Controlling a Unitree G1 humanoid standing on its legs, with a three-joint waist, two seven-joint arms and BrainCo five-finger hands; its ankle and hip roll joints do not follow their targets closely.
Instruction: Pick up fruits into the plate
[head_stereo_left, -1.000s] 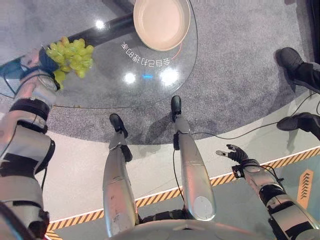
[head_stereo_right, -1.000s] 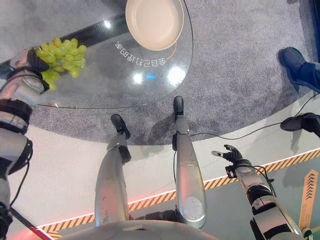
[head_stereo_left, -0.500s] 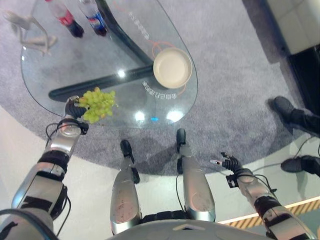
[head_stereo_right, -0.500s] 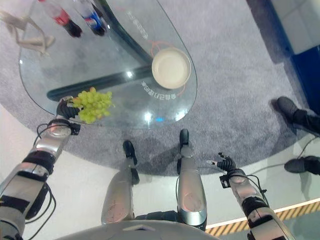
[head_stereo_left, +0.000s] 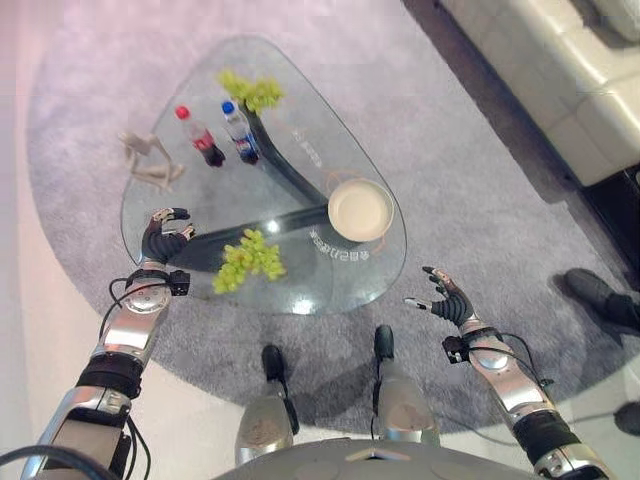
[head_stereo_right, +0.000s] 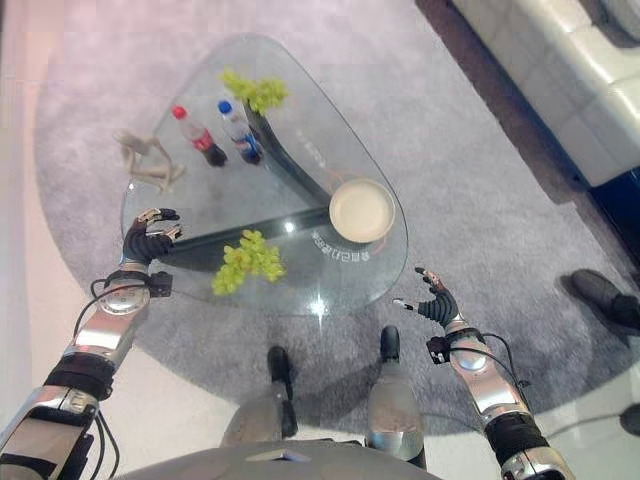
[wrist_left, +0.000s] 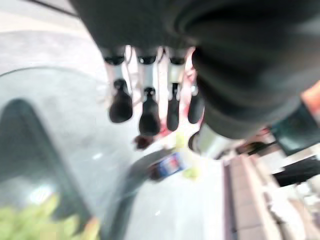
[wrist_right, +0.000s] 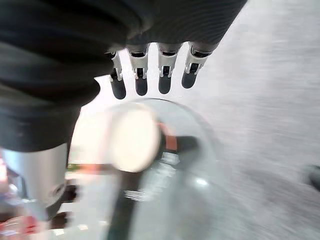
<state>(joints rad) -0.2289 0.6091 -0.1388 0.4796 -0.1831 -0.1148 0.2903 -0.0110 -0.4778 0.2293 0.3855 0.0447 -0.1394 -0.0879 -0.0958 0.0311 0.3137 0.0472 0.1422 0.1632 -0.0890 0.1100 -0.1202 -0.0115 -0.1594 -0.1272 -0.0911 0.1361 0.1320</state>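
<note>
Glass bench (head_stereo_left: 340, 290) seen from above. A bunch of green grapes (head_stereo_left: 249, 260) lies on the glass near its front edge, well apart from the empty cream plate (head_stereo_left: 361, 209) to its right. My left hand (head_stereo_left: 163, 236) hovers at the bench's left edge, fingers relaxed, holding nothing. My right hand (head_stereo_left: 446, 301) hangs over the grey carpet (head_stereo_left: 480, 190) beside the bench, fingers spread, empty. A second green bunch (head_stereo_left: 251, 91), two bottles (head_stereo_left: 220, 134) and a pale figurine (head_stereo_left: 150, 160) stand farther back.
</note>
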